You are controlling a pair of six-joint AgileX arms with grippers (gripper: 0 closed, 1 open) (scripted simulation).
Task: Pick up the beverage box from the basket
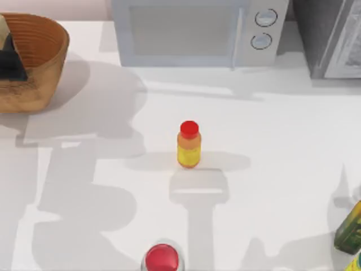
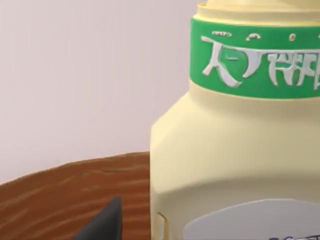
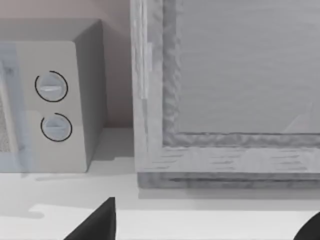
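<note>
The beverage box [image 2: 235, 150], pale cream-yellow with a green lettered band, stands very close in the left wrist view. My left gripper [image 2: 215, 225] is open around it. One dark fingertip [image 2: 105, 220] shows beside the box with a gap between them, and the other finger is hidden behind the box. The brown woven basket [image 2: 55, 190] curves below. From above, the basket [image 1: 42, 62] sits at the table's far left corner, with my left arm's dark end [image 1: 10, 62] reaching into it. My right gripper [image 3: 210, 222] hangs open and holds nothing, facing the back right appliances.
A yellow-orange bottle with a red cap [image 1: 189, 145] stands mid-table. A white microwave [image 1: 197, 31] and a grey cabinet [image 1: 330, 34] line the back. A red round cap [image 1: 162, 258] is at the front edge, and a dark green-and-yellow carton [image 1: 350, 228] at the front right.
</note>
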